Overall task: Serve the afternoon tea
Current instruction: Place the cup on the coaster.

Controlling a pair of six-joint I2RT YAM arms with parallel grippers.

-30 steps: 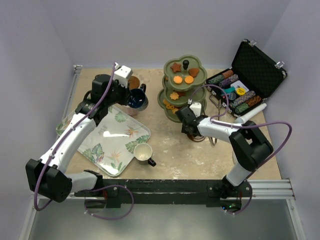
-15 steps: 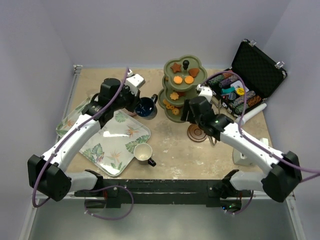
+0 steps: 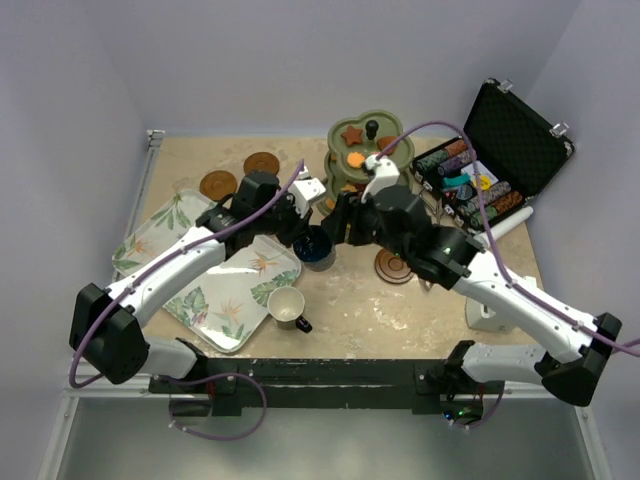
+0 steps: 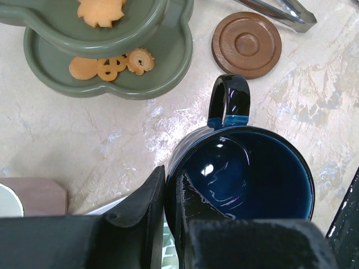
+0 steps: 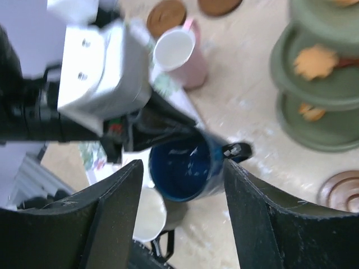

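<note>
The left wrist view shows the left hand clenched on the navy cup's rim, mid-table, near 1 brown saucer. The right wrist view shows the right hand released above it. The table is beige and marbled, the walls lilac. The olive stand crowds both hands from the far edge.

My left gripper, pinching the rim of the glossy navy ceramic cup, has carried it from the back left, across the leaf-patterned white tray, to that tray's right edge near the foot of the olive-green three-tier stand. That uncovered two round brown wooden saucers at the back. My right gripper has left the third saucer, swung left and spread its fingers wider, and now hangs over the cup.
</note>
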